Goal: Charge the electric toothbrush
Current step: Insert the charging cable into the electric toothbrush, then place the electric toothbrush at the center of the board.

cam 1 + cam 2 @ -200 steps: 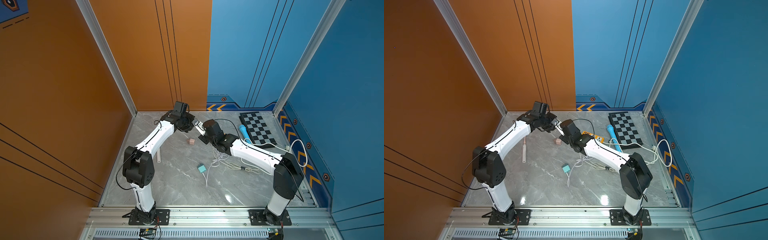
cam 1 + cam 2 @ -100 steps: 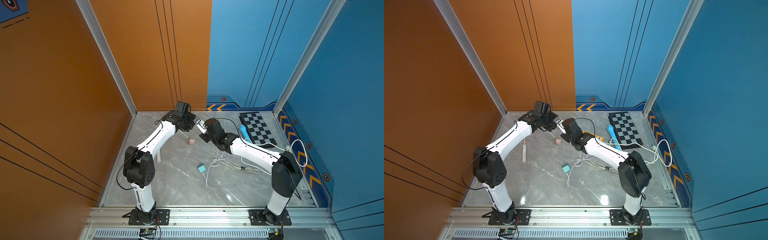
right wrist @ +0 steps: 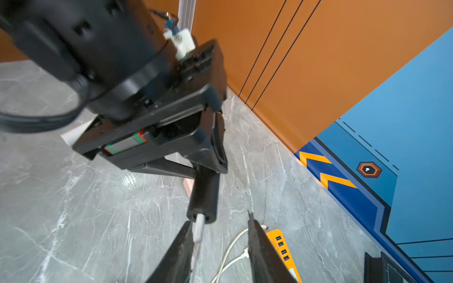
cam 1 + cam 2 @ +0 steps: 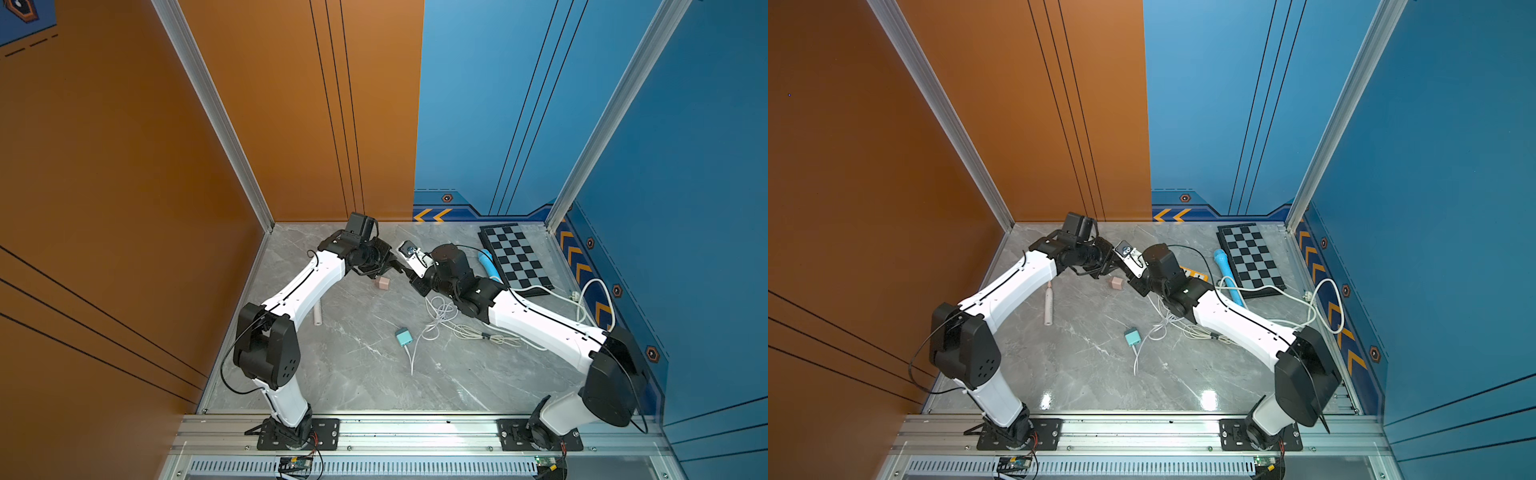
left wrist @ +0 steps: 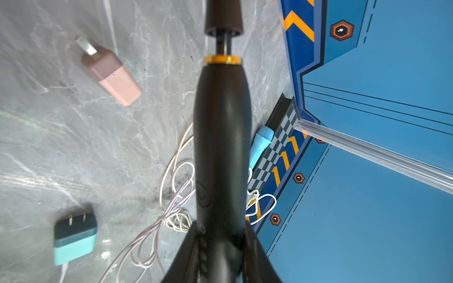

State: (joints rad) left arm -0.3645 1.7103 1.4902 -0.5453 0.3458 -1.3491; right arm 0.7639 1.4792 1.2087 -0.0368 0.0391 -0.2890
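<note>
A black electric toothbrush [image 5: 222, 122] is held above the grey marble table [image 4: 353, 382], toward its back edge, clamped by the left gripper [image 5: 221, 227], whose fingers [image 5: 186, 252] are pressed to either side of the handle. The handle is seen as glossy black and rounded, thickest at the middle, narrowed to a thin gold ring [image 5: 222, 59]; beyond the ring a slim black neck is joined to a wider black cylindrical part that runs out of the left wrist view. A faint round button outline is noted on the handle's face. In the right wrist view the handle's base is shown projecting past the left gripper's fingers, and a white plug [image 3: 199, 226] is met at its flat end face; how deeply it is seated cannot be told. The right gripper [image 3: 219, 218] is found released: its jaws are set well apart, with the plug lying along one finger and clear of the other. A white cable [image 4: 440, 316] is spread in loose loops on the table under the right arm. In both top views the two grippers are seen nose to nose. Also logged on the table: pink adapter [image 4: 382, 283] near the left gripper, teal adapter [image 4: 402, 336] nearer the front, pink toothbrush [image 4: 1049, 305] beneath the left arm, orange power strip [image 3: 282, 247], blue microphone [image 4: 488, 264] beside a checkerboard [image 4: 515, 257].
</note>
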